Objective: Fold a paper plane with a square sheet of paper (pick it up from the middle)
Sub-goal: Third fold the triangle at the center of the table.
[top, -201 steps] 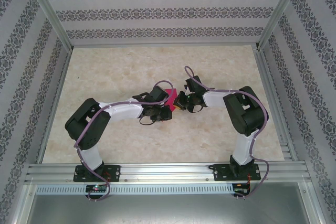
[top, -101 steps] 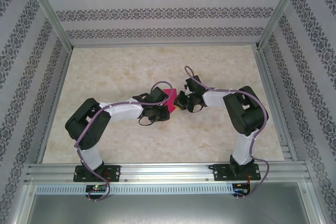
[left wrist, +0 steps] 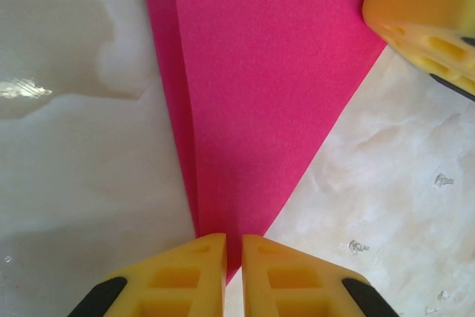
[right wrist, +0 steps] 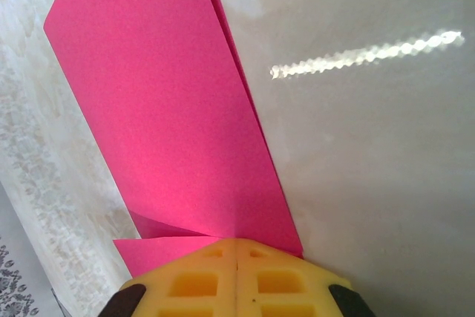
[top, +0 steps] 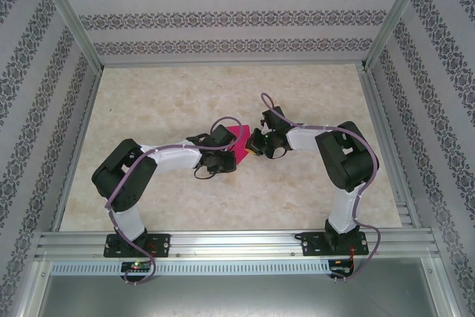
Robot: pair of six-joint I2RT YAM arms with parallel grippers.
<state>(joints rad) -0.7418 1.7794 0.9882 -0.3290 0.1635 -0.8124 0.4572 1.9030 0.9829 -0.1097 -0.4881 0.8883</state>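
Top: pink paper sits mid-table, caught between both arms.
Left wrist: left gripper is nearly closed, pinching the folded tip.
Right wrist: right gripper is clamped tight on the opposite end.
Advice: pull it taut and line up the edges before pressing the crease.

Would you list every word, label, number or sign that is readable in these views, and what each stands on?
None can be read.
The folded pink paper is plain, the yellow fingers bear no marking, and the wallpaper is pure ornament.
Any print on the small boards at the arm bases is too small to read.
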